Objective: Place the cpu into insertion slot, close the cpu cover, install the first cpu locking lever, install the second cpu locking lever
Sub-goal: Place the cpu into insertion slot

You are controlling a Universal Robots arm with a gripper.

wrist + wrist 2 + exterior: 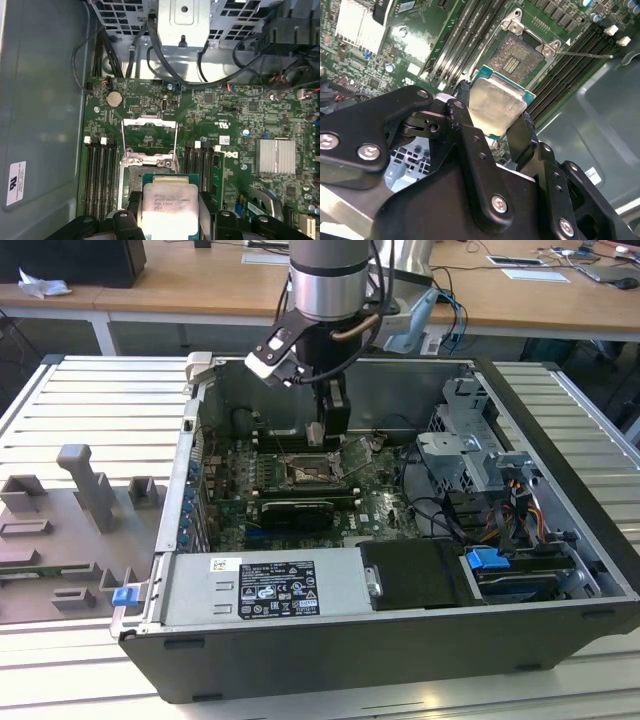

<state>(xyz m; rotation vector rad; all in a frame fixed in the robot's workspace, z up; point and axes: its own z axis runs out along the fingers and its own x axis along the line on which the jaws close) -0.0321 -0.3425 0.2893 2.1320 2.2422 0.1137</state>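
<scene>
The cpu (pixel 497 107) – a flat square chip with a pale silver top and green rim – hangs gripped at opposite edges, close over the insertion slot (pixel 517 55), its dark centre bare. The cpu cover (pixel 150 122), a silver windowed frame, lies swung open beside the socket.

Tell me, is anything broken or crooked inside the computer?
Nothing looks broken. The cpu is out of its place: the hand grips it over the empty insertion slot, and the cpu cover stands flipped open.
</scene>
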